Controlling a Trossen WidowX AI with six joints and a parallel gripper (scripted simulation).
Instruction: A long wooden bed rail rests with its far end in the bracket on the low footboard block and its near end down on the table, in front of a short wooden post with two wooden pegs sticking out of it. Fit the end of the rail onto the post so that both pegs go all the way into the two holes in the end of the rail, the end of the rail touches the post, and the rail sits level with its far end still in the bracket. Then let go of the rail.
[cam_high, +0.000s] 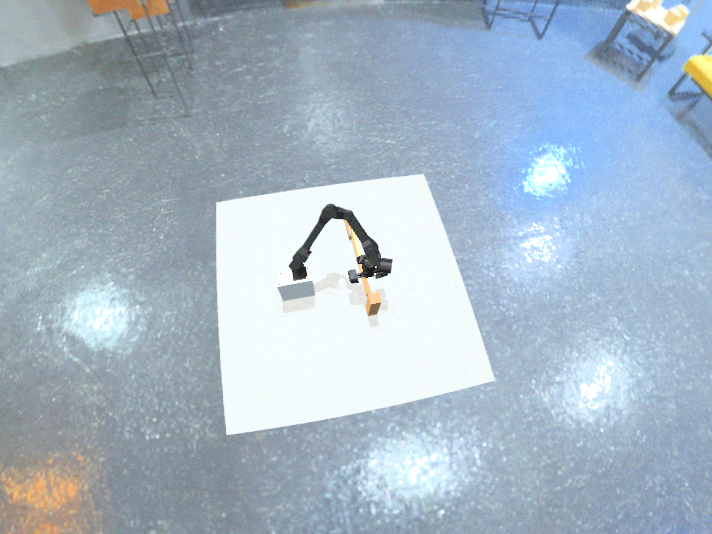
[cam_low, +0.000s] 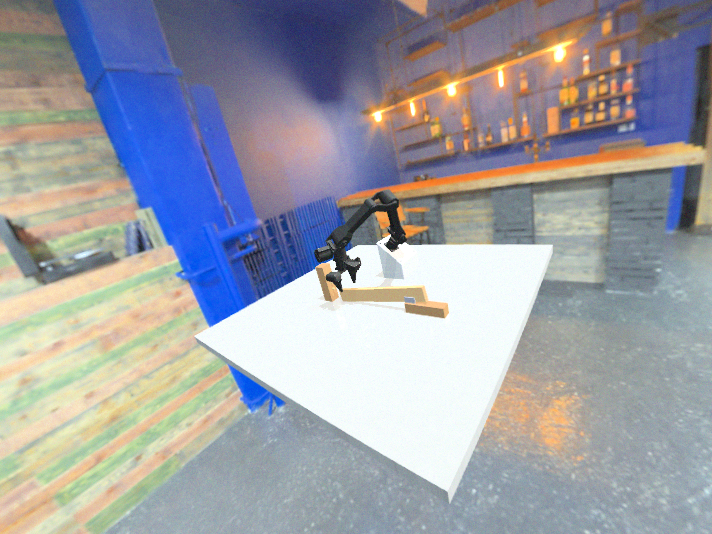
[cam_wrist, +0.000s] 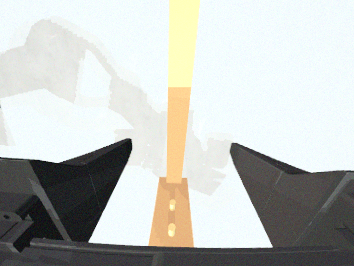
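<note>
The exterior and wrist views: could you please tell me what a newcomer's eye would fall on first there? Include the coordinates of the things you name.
Probably the black arm, arching over the white table (cam_low: 396, 367), its open gripper (cam_low: 345, 281) (cam_wrist: 181, 145) above the rail's near end. Next, the pale wooden rail (cam_low: 379, 294) (cam_wrist: 179, 130), sloping down towards the upright post (cam_low: 327, 282) (cam_wrist: 162, 220). In the wrist view, two pegs (cam_wrist: 172, 217) stand out on that post.
</note>
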